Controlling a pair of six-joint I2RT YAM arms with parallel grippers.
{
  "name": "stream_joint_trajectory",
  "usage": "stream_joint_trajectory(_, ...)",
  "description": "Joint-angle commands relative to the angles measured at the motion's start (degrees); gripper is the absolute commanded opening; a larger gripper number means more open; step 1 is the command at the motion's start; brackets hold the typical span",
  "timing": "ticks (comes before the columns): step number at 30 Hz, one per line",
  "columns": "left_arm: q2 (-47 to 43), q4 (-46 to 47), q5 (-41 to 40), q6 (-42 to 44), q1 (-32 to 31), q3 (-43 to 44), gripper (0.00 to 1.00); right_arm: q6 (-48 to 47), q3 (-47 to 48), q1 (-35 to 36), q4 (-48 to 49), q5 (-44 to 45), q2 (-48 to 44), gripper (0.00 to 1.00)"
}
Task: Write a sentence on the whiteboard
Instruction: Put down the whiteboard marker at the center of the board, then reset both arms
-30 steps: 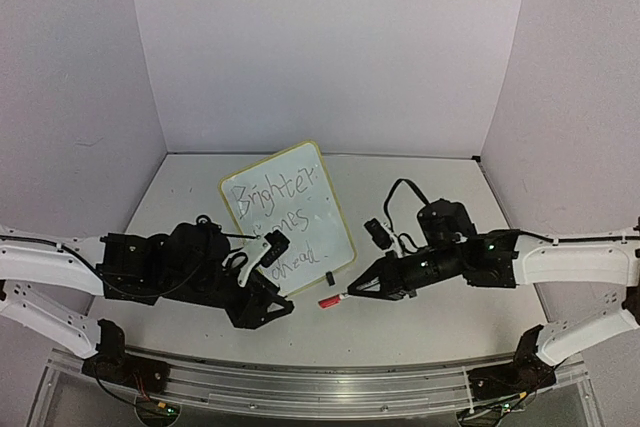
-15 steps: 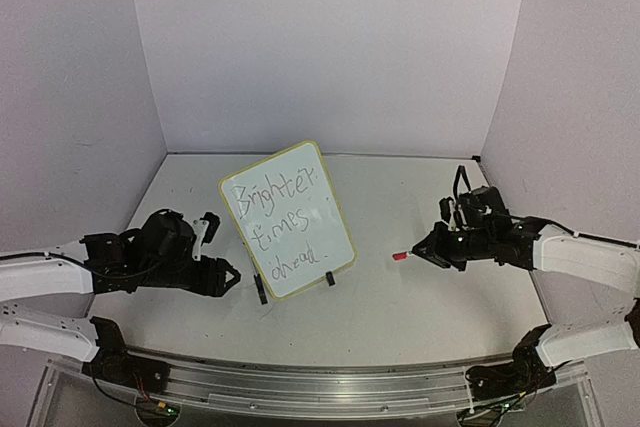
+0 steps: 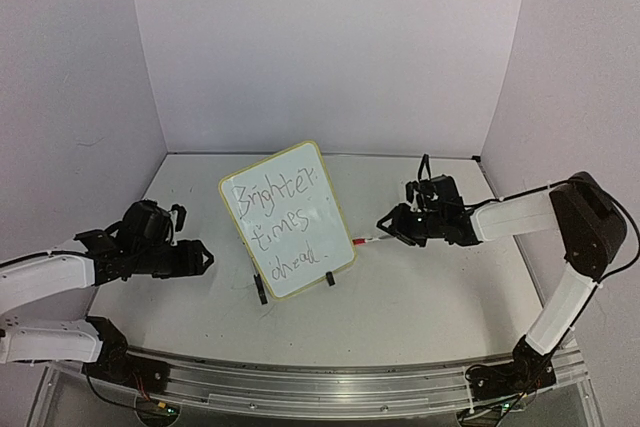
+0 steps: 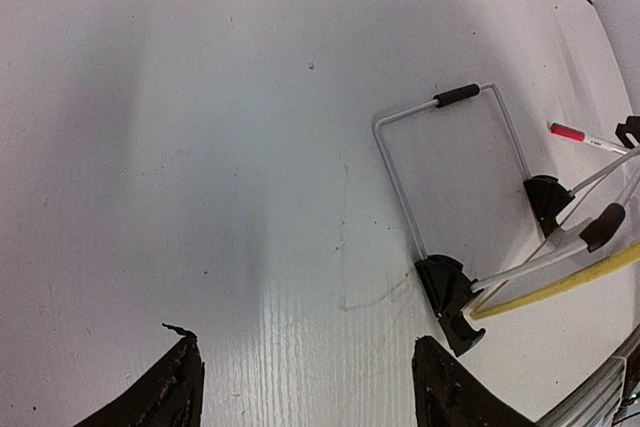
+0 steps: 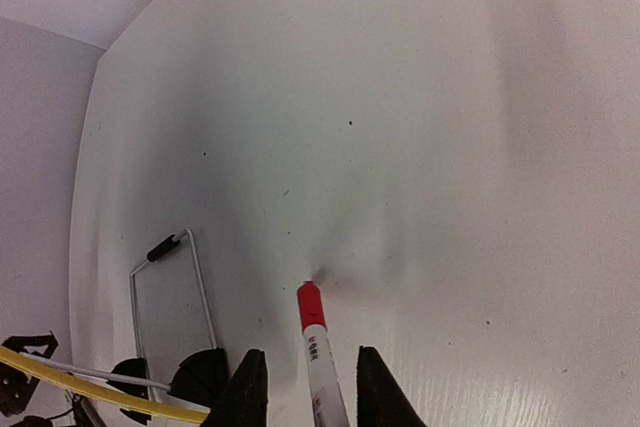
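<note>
White table (image 3: 420, 297), whiteboard (image 3: 288, 217) between left hand (image 3: 203, 258) and right hand (image 3: 386, 224)

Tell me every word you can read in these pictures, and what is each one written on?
"Brighter": top line of the handwriting on the whiteboard.
"times": middle line, same board.
"ahead.": bottom line, same board, small and scrawly, only just readable.
Small print on the red-capped marker: too blurred to read.
No other text shows in any view.
</note>
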Motion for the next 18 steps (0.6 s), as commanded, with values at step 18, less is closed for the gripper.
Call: stream_joint_trajectory(18, 10.34, 18.88, 6.13, 8.30, 30.98, 4.94, 0.90, -16.39, -5.39, -10.64, -13.94, 21.03, -19.00, 0.93)
